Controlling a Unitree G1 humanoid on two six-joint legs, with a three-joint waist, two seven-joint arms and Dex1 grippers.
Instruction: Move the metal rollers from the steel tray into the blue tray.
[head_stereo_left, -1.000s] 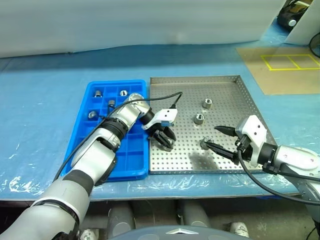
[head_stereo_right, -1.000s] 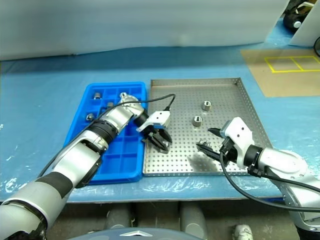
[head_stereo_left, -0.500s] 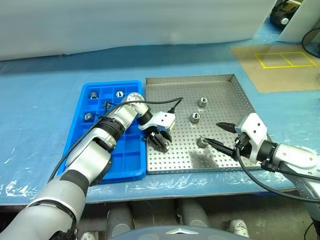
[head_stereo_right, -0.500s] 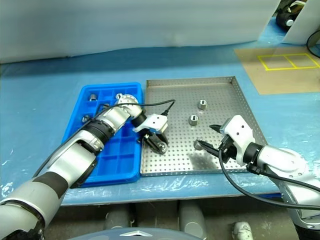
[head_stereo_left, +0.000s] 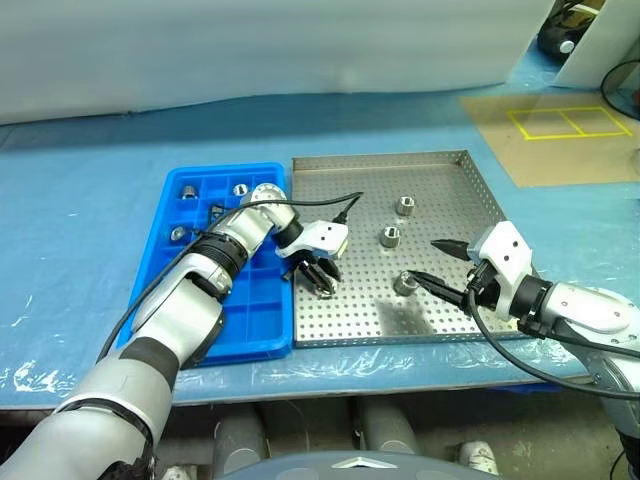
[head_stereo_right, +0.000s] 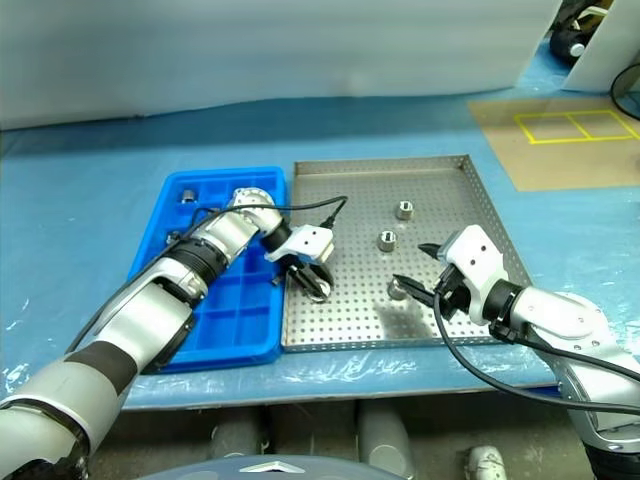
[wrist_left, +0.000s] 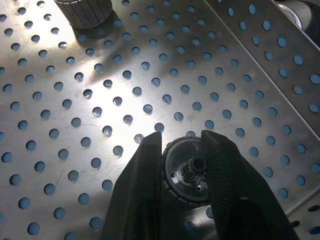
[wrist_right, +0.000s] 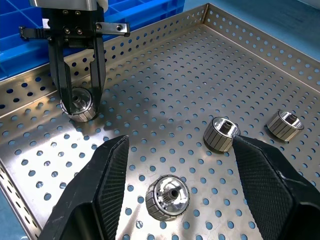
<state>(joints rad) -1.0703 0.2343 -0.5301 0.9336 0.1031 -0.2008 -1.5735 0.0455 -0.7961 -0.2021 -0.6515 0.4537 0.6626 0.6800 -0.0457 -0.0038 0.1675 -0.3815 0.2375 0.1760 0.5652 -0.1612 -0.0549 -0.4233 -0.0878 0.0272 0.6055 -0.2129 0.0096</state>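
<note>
Rollers first: you have four left on the steel tray (head_stereo_left: 452, 170). One sits between the fingers of your left gripper (head_stereo_left: 322, 283) near the tray's left edge, at centre frame in the head view; the left wrist view shows that roller (wrist_left: 189, 170) clamped on both sides by the black fingers (wrist_left: 145, 185). A second ago those fingers stood apart around it; now they are closed on it, and it rests on the perforated sheet.

Your right gripper (head_stereo_left: 432, 262) hangs at the lower right of the tray with its fingers spread wide, holding nothing, as it was a second ago. A roller (head_stereo_left: 404, 283) lies just beside its lower fingertip; in the right wrist view that same roller (wrist_right: 167, 198) lies between the two spread fingers. Two more rollers (head_stereo_left: 405, 205) and (head_stereo_left: 390, 235) lie toward the middle of the tray, unmoved.

The blue tray (head_stereo_left: 262, 335) sits touching the steel tray's left side, with several rollers (head_stereo_left: 187, 191) in its upper cells.
</note>
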